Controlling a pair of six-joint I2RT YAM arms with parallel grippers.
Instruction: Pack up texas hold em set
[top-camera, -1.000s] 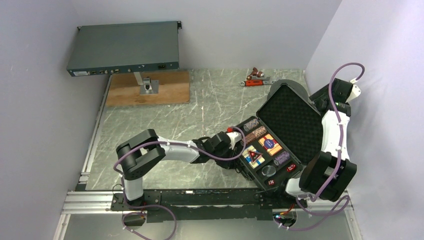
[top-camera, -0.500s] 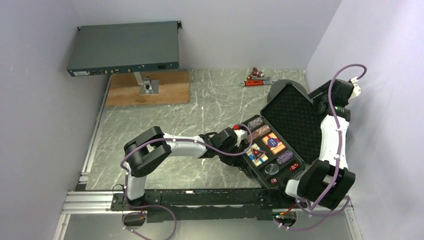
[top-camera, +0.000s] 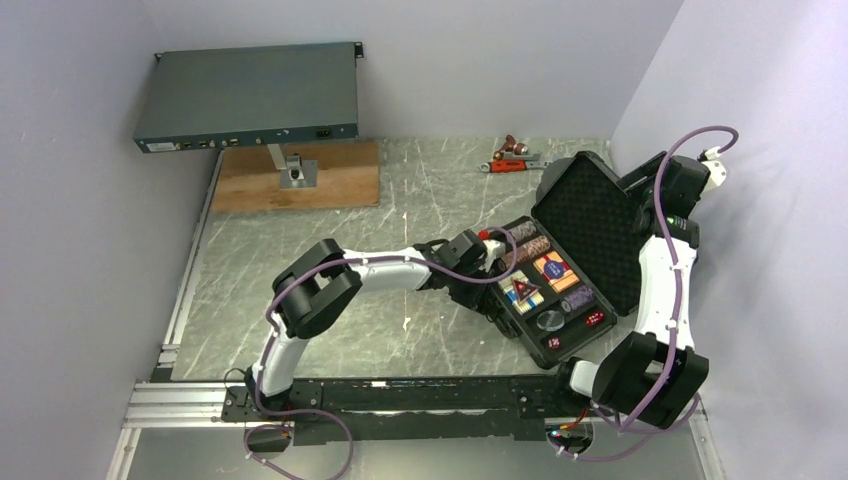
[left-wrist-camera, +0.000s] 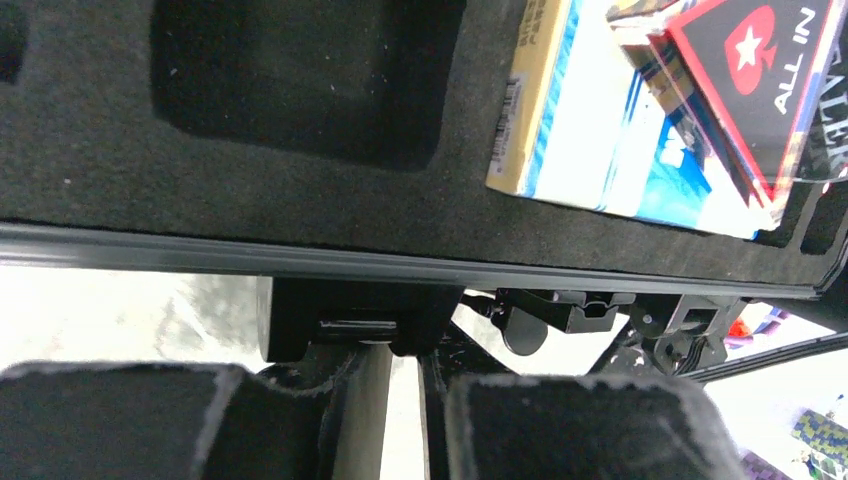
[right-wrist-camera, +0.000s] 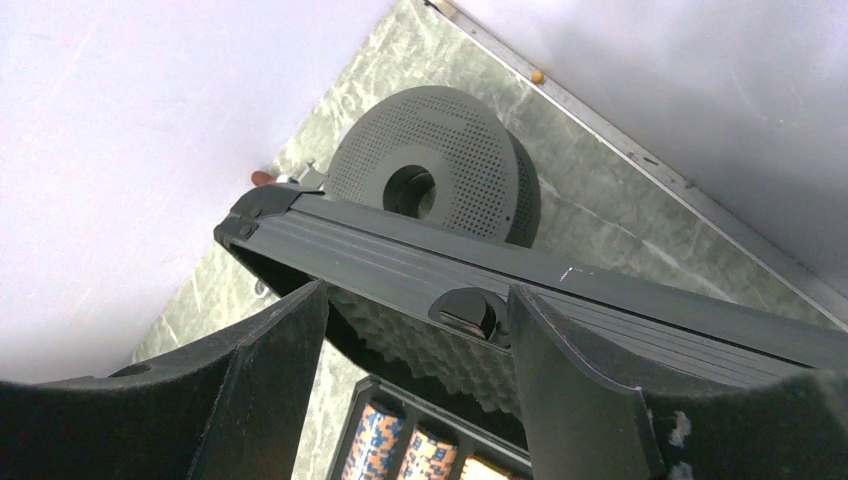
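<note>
Sitting open at the right of the worktop (top-camera: 330, 230), the case (top-camera: 575, 335) is holding striped chips (top-camera: 520, 245), card decks (top-camera: 553, 270) and the triangular marker (left-wrist-camera: 770, 60) in its foam. The left fingers (left-wrist-camera: 120, 420) are flanking its handle (left-wrist-camera: 350, 320); whether they are gripping, I cannot tell. The right fingers (right-wrist-camera: 250, 400) are spreading wide, straddling the raised lid (right-wrist-camera: 620, 295) at its latch (right-wrist-camera: 470, 310), in front of a spool (right-wrist-camera: 450, 150).
</note>
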